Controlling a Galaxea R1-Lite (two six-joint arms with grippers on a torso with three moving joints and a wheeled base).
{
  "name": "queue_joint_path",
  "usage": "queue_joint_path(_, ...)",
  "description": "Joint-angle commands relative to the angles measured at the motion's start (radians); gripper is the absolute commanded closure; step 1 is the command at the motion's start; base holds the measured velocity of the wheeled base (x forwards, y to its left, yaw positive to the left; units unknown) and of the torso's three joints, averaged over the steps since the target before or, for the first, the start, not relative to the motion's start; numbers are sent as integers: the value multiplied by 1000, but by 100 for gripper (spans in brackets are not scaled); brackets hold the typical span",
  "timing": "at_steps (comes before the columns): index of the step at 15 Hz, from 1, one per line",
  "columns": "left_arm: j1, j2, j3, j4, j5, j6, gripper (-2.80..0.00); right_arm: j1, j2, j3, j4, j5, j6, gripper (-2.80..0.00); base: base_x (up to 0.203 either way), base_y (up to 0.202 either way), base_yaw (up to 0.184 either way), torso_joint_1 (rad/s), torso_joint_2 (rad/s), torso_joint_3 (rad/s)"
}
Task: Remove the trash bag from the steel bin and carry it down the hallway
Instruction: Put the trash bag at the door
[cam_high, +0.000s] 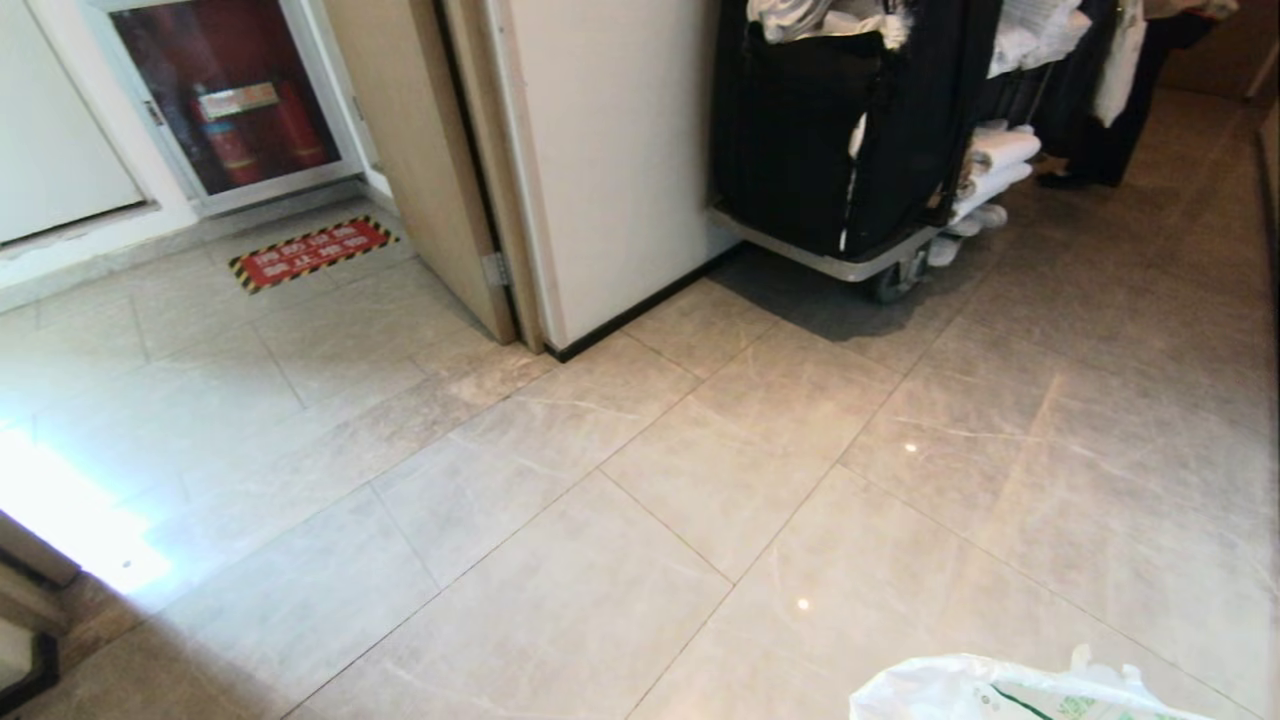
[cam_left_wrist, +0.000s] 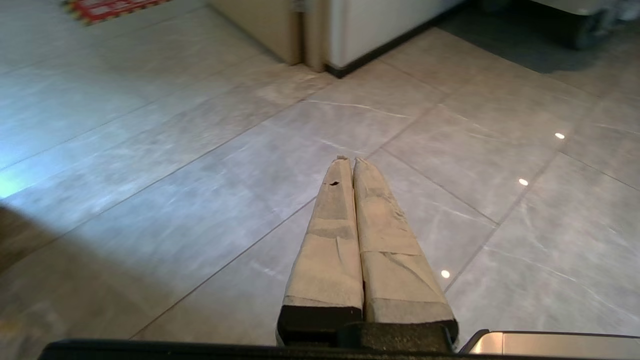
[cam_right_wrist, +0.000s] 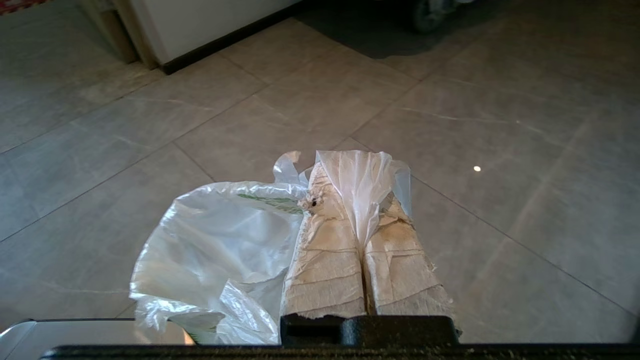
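Two tape-wrapped fingers of the right gripper pinch a crinkled fold of the thin, translucent white bag, which billows beside them above the glossy marbled tiles. The left gripper hangs empty, its fingers pressed together. A black fabric cart stacked with rolled towels stands by the wall.

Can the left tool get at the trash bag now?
Probably not without repositioning: the left tool is shut over bare floor tiles, with no bag before it; the trash bag hangs pinched in the right tool.
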Motion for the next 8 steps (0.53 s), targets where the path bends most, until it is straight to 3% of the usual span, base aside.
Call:
queue_joint_path(1, 0, 0, 0, 0, 1, 0, 0, 0, -1, 0, 0, 0, 0, 0, 3, 10, -172, 7, 5, 5)
queue_joint_path(8, 0, 0, 0, 0, 0, 0, 0, 0, 0, 0, 0, 0, 0, 0, 1, 9, -173, 1, 3, 3)
